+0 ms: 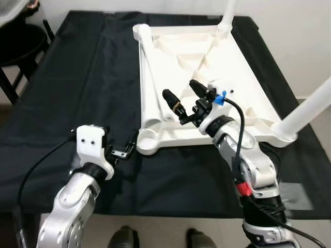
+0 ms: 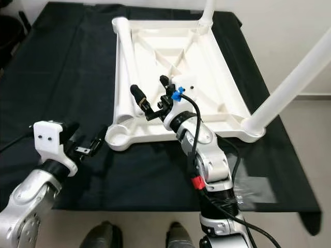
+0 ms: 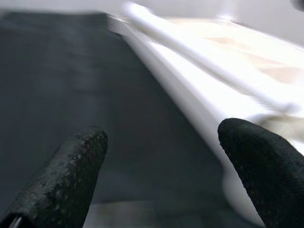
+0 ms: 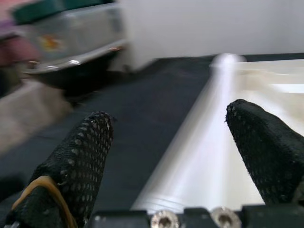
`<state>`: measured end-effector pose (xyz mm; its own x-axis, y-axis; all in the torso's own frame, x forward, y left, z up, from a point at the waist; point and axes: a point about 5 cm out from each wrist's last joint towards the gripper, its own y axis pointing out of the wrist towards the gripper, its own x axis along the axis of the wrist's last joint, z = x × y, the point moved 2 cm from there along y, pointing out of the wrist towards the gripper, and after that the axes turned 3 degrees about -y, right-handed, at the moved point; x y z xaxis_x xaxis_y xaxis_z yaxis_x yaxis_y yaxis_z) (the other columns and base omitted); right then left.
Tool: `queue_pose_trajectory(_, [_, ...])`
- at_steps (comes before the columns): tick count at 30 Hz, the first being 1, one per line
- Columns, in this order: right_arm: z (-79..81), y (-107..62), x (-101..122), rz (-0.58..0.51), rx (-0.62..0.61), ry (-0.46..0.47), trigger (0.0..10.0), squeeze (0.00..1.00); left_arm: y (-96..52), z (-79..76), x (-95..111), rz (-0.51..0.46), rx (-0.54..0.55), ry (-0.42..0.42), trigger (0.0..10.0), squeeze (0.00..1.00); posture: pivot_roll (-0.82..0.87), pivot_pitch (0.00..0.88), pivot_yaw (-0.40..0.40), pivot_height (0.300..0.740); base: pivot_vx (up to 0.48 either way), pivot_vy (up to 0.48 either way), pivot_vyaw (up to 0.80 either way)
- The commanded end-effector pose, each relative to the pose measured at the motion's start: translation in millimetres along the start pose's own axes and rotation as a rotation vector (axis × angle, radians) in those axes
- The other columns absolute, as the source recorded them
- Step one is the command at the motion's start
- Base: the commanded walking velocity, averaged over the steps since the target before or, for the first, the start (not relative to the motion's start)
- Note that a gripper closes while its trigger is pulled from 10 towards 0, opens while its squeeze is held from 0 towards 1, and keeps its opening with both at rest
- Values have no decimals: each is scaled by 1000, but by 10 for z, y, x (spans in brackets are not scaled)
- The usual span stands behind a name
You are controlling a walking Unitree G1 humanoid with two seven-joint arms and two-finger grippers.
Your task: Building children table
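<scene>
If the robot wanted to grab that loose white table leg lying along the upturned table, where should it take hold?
Probably mid-length on the loose leg, coming from above with the open right gripper, fingers straddling it crosswise. It is a slim round tube lying flat along the tabletop left edge; its ends sit by the corner sockets, leaving less room.

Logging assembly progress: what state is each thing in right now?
Table top: upside down on the black cloth, ribbed underside up.
Near right leg: fitted in its corner.
Far right leg: fitted.
Near left socket: empty.
Left gripper: open, beside that socket.
Right gripper: open, above the underside.
</scene>
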<state>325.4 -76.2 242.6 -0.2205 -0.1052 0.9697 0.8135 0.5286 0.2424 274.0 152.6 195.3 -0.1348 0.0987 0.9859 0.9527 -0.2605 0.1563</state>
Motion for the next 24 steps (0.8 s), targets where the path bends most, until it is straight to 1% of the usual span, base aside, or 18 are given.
queue_pose_trajectory(1, [5, -45, -31, -1, -7, -10, 10000, 0, 28, -19, 0, -7, -19, 5, 10000, 0, -34, 79, -14, 740, 0, 480, 0])
queue_pose_trajectory(3, [29, -96, -71, 20, -15, -9, 10000, 0, 79, -30, 21, -18, -31, 6, 10000, 0, -34, 66, -8, 740, 0, 480, 0])
queue_pose_trajectory(4, [29, -96, -71, 20, -15, -9, 10000, 0, 79, -30, 21, -18, -31, 6, 10000, 0, -34, 66, -8, 740, 0, 480, 0])
queue_pose_trajectory(5, [63, -158, -111, 54, -23, -14, 10000, 0, 126, -37, 47, -39, -30, -13, 10000, 0, -33, 55, -4, 740, 0, 480, 0])
queue_pose_trajectory(8, [70, -193, -149, 83, -38, -27, 10000, 0, 145, -66, 52, -48, -42, -18, 10000, 0, -34, 43, -1, 740, 0, 428, 0])
queue_pose_trajectory(11, [32, -201, -193, 105, -68, -22, 10000, 0, 134, -160, 42, -55, -89, -18, 10000, 0, -34, 27, 2, 740, 0, 0, -800])
queue_pose_trajectory(14, [15, -197, -194, 104, -76, -23, 10000, 0, 129, -178, 36, -55, -96, -18, 10000, 0, -34, 27, 2, 740, 0, 0, -800])
queue_pose_trajectory(17, [-35, -176, -146, 75, -99, -59, 10000, 0, 122, -200, 22, -57, -101, -16, 10000, 0, -32, 19, 1, 740, 0, 0, 0])
queue_pose_trajectory(18, [-54, -160, -151, 84, -101, -42, 10000, 0, 114, -229, 19, -64, -104, -18, 10000, 0, -30, 15, -2, 740, 281, 0, -800])
queue_pose_trajectory(21, [-54, -160, -151, 84, -101, -42, 10000, 0, 114, -229, 19, -64, -104, -18, 10000, 0, -30, 15, -2, 740, 281, 0, -800])
queue_pose_trajectory(22, [-48, -158, -167, 97, -95, -16, 10000, 0, 114, -240, 17, -66, -105, -19, 10000, 0, -30, 15, -2, 740, 281, 0, -800])
queue_pose_trajectory(24, [-49, -154, -140, 83, -97, -26, 10000, 0, 115, -254, 17, -69, -108, -22, 10000, 0, -31, 15, -1, 740, 296, 0, -800])
